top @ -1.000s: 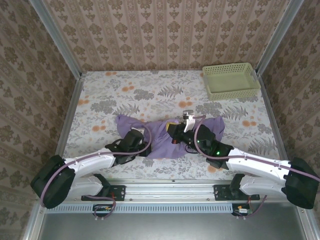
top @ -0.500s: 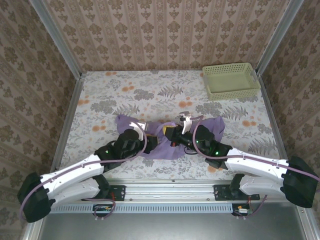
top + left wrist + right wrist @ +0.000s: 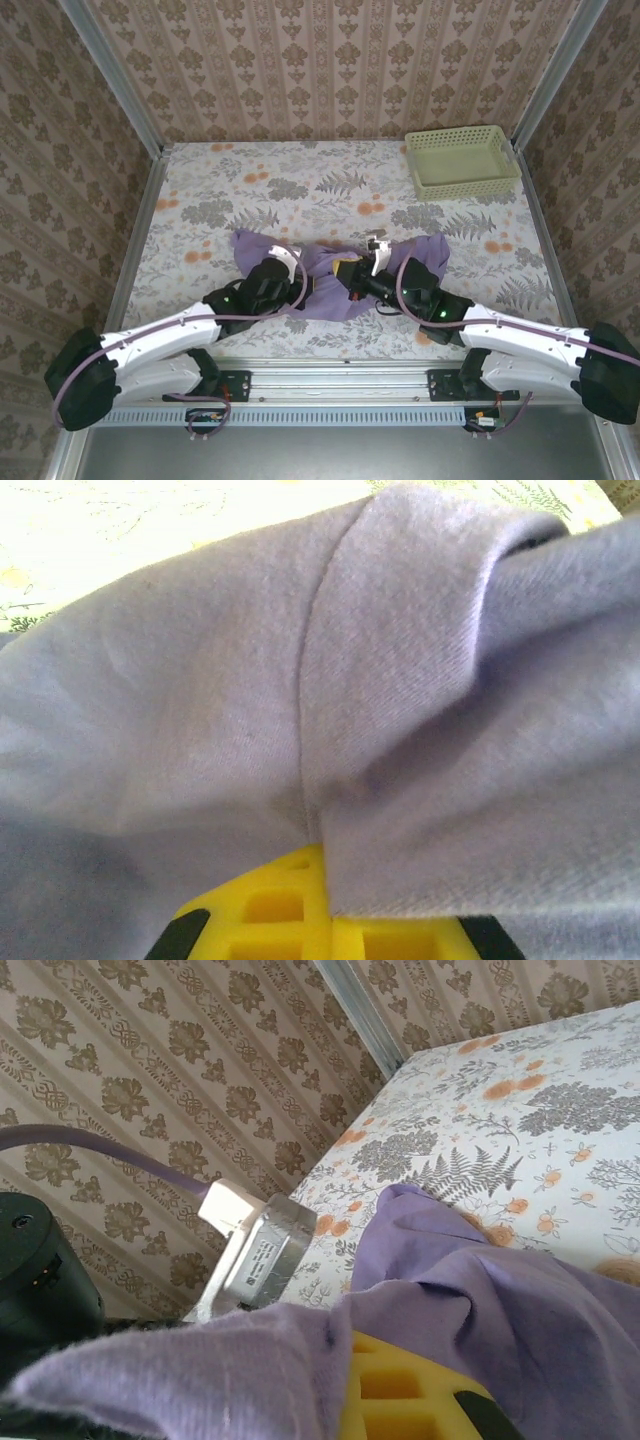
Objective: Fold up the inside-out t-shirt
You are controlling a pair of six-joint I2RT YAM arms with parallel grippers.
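The table [image 3: 300,175], covered in a pale cloth printed with grey ferns and orange flowers, stands inside patterned wallpaper walls [image 3: 330,70]. The inside-out t-shirt [image 3: 322,272] lies crumpled on the near half of the table, roughly midway between its left and right edges. It is a lavender heap spread wider than it is deep, with one bunched end towards the left and another towards the right. Both arms reach in from the near edge and meet over it. The left arm [image 3: 160,335] angles in from the left and the right arm [image 3: 510,325] from the right, and their wrists are close together above the middle of the fabric. The pale green mesh basket [image 3: 465,186] sits in the far right corner, well apart from the shirt. In the left wrist view the left fingers [image 3: 290,912] are drawn together, with a seam of the shirt gathered into their yellow tips and cloth hanging over them on both sides. In the right wrist view the right fingers [image 3: 400,1385] are likewise closed on the shirt. A fold of the purple fabric lies across their yellow pad, and more of it trails down to the table behind. Just beyond them in that view is a small silvery box [image 3: 255,1255] with a purple cable [image 3: 110,1160].
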